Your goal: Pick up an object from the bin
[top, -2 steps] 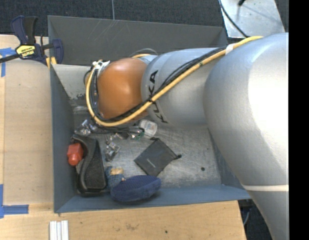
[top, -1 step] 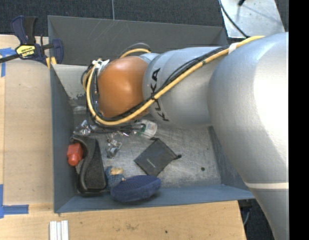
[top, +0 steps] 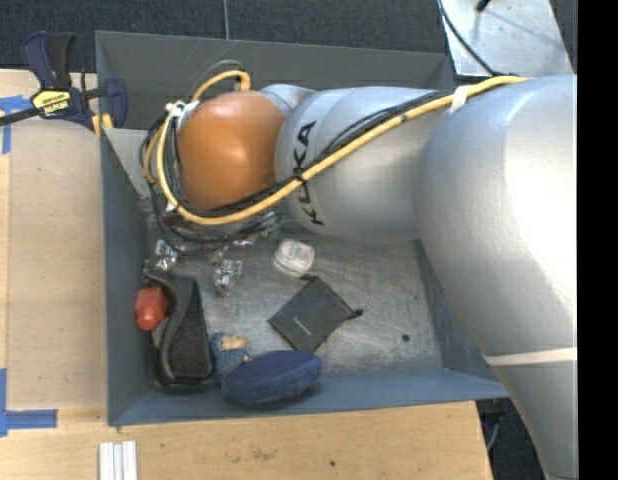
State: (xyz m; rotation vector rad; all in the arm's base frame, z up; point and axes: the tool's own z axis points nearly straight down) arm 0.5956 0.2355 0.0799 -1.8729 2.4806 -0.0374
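KUKA arm reaches in from right, orange wrist cover low over the upper-left part of the grey bin. Pincer sits under the cover; can't tell whether it's spread or pressed together, nor what it touches. Nearest things: shiny metal bits and white round item, just below. Toward near wall: dark flat square, red object, black case, blue cloth pouch.

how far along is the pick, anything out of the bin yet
Done: the arm is down in the bin's upper left. In hand: nothing visibly lifted; the black square, white round piece and blue pouch lie on the floor. Left: grasp and lift.
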